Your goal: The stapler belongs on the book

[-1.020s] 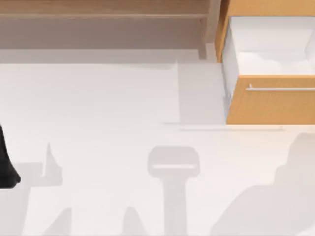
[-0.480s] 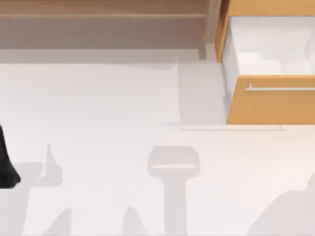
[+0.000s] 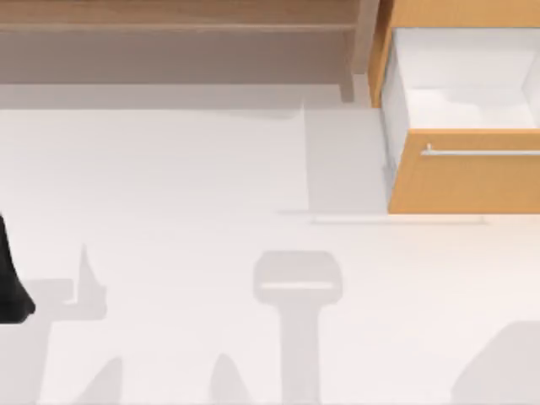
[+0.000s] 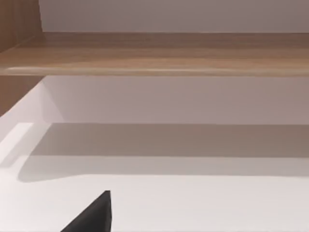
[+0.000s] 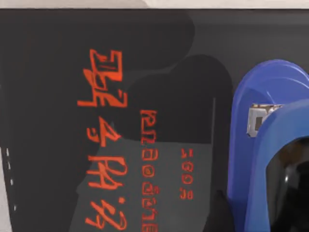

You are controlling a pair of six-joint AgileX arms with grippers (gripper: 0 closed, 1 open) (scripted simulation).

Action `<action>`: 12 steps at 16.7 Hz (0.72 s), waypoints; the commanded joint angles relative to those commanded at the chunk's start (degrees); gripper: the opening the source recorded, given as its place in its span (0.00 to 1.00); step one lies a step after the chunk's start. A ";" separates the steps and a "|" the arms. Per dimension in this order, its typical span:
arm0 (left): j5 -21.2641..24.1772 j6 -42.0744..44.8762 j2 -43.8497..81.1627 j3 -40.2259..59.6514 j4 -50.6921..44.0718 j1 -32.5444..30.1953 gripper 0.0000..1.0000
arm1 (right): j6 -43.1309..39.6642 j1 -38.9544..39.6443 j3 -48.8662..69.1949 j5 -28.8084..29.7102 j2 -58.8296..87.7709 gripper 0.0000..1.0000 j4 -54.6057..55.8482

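The white tabletop lies open across its middle and left, giving wide room to pass. At the far right an orange drawer stands pulled out over the surface, and a wooden shelf runs along the back edge, closing off that side. In the right wrist view the blue stapler sits close over the black book, leaving little room there.

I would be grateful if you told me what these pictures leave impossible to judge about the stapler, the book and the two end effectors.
- Stapler: cut off by the right wrist view's edge, so its full shape and whether it rests on the book or hangs above it are unclear.
- Book: its dark cover runs past the edges, so its outline is unseen.
- Left end effector: one dark tip at the left wrist view's edge; opening unclear.
- Left arm: cropped at the top view's left edge.
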 joint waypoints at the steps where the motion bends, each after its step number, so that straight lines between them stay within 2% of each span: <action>1: 0.00 0.00 0.00 0.00 0.00 0.00 1.00 | 0.03 0.01 -0.46 0.01 0.33 0.00 0.77; 5: 0.00 0.00 0.00 0.00 0.00 0.00 1.00 | 0.04 0.02 -0.60 0.02 0.44 0.00 1.02; 12: 0.00 0.00 0.00 0.00 0.00 0.00 1.00 | 0.04 0.02 -0.60 0.02 0.44 0.53 1.02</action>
